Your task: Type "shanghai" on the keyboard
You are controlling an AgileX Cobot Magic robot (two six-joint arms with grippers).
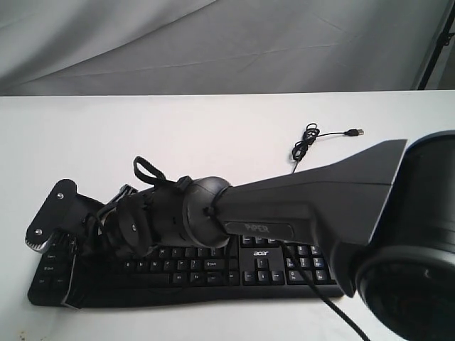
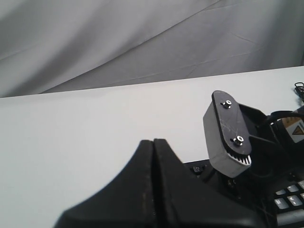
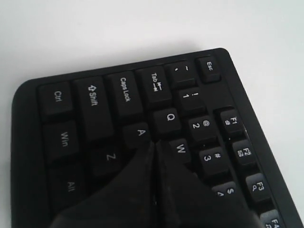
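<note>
The black keyboard lies along the near edge of the white table. My right arm reaches across it to its left end. My right gripper is shut with nothing held, its tip low over the keyboard between the A, Q and W keys. The keys behind the tip are hidden by the fingers. My left gripper is shut and empty, off the left end of the keyboard. It does not show in the exterior view. The keyboard's thin cable lies coiled behind it.
A grey plate with two screws on my right wrist stands close beside my left fingers; it also shows as the grey plate. A black arm cable crosses the number pad. Grey cloth hangs behind the table.
</note>
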